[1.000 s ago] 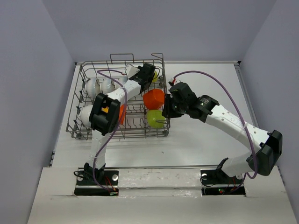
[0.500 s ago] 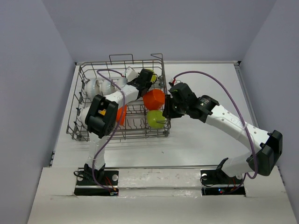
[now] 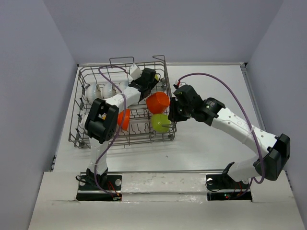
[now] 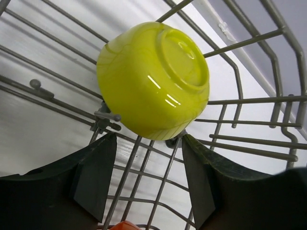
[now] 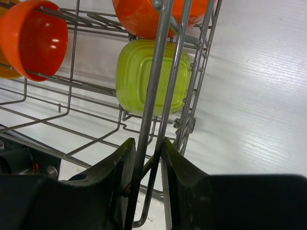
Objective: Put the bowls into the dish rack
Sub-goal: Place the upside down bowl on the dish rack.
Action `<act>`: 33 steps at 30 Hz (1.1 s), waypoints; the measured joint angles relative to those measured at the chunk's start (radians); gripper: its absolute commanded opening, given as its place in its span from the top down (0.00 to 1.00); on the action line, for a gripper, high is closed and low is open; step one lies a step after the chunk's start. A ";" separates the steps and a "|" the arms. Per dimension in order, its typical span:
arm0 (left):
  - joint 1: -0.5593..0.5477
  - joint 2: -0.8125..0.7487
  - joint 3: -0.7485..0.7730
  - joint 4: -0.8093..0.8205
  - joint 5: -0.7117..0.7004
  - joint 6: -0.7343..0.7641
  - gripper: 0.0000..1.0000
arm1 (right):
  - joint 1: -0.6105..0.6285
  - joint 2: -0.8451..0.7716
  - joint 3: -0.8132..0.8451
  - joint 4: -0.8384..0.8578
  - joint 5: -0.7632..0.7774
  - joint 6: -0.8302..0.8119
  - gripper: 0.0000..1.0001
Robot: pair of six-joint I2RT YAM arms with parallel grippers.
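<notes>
The grey wire dish rack stands at the table's left. It holds white bowls, an orange bowl, a red-orange bowl and a lime green bowl. My left gripper is open inside the rack's far right corner. Just past its fingertips a yellow bowl rests bottom-up on the tines, not between the fingers. My right gripper is shut on two upright wires of the rack's right side. Beyond them show the lime green bowl and a red-orange bowl.
Bare white table lies to the right of the rack, under my right arm. Grey walls close in the table at the back and on both sides. My left arm's elbow hangs over the rack's near half.
The left gripper has closed partly and opened again by the yellow bowl, and its elbow has swung toward the near left. The rack has shifted slightly. The right gripper has kept its hold.
</notes>
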 measured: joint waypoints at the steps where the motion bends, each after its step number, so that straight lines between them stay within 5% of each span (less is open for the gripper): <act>1: 0.000 -0.002 0.010 -0.003 0.000 0.010 0.29 | 0.000 0.000 0.000 -0.002 0.001 -0.003 0.82; 17: 0.010 -0.003 0.247 -0.060 -0.029 0.146 0.16 | 0.000 0.003 0.013 -0.029 0.012 -0.016 0.79; 33: 0.106 0.099 0.399 -0.155 -0.066 0.202 0.16 | 0.000 0.002 0.015 -0.037 0.016 -0.022 0.78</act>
